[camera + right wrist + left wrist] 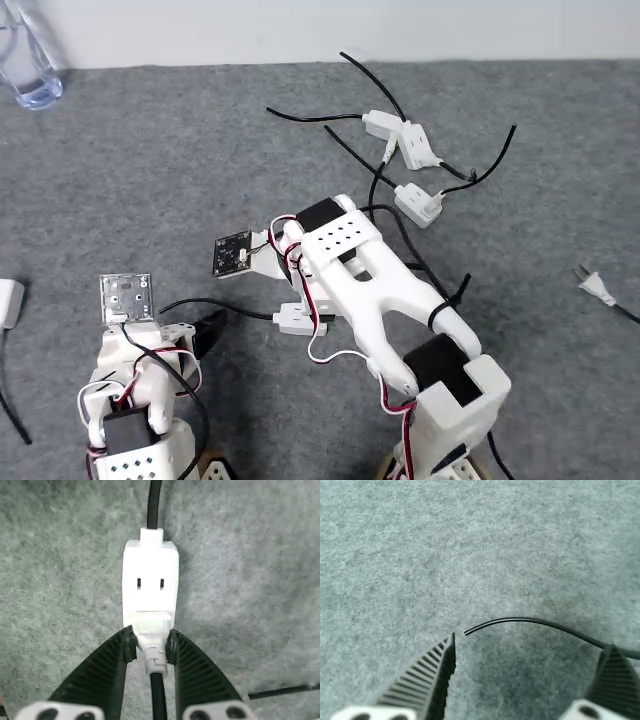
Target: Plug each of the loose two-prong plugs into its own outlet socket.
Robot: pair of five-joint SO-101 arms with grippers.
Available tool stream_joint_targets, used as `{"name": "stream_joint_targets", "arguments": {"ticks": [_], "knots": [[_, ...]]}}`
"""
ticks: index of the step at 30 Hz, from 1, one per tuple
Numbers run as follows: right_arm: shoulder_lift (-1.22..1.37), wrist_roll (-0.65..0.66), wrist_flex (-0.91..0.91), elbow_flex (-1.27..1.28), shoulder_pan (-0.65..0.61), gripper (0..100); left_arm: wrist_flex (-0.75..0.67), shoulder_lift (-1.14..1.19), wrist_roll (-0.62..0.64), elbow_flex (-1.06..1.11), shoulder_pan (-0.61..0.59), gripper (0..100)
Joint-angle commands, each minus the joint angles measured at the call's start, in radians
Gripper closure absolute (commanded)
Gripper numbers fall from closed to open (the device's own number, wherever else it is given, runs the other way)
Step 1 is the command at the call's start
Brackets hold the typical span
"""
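My right gripper (151, 634) is shut on a white two-prong plug (152, 642), whose front end sits against the end of a white outlet block (150, 580). Two empty slots show on the block's upper face, and a black cord (155, 500) leaves its far end. In the high view this block (297, 319) lies mid-table under the right arm (370, 280). My left gripper (532, 644) is open over bare carpet, with the cut end of a black cord (530, 621) lying between its fingers. Another loose plug (597, 287) lies far right.
Three more white outlet blocks (385, 125), (420, 146), (418, 203) lie at the back right amid tangled black cords. A white object (8, 302) sits at the left edge and a clear bottle (28, 60) at the back left. Grey carpet covers the table.
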Motion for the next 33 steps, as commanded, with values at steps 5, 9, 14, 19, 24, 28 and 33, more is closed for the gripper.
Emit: {"name": "stream_joint_targets", "arguments": {"ticks": [5, 9, 14, 19, 24, 28, 33], "knots": [[0.074, -0.012, -0.044, -0.044, 0.004, 99.1, 0.006, -0.011, -0.009, -0.008, -0.006, 58], [0.157, -0.012, -0.05, -0.044, -0.013, 99.0, 0.005, -0.011, -0.009, -0.008, -0.006, 58], [0.186, -0.06, -0.094, -0.046, -0.024, 99.0, 0.005, -0.011, -0.009, -0.008, -0.006, 58], [0.183, -0.061, -0.09, -0.046, -0.031, 99.0, 0.005, -0.011, -0.009, -0.008, -0.006, 58], [0.176, -0.06, -0.056, -0.051, -0.033, 98.4, 0.002, -0.012, -0.009, -0.008, -0.008, 58], [0.111, -0.068, -0.018, -0.051, -0.056, 85.7, 0.0, -0.014, -0.02, -0.01, -0.009, 58], [0.028, -0.091, -0.008, -0.046, -0.081, 76.3, -0.037, -0.015, -0.021, -0.012, -0.11, 58]]}}
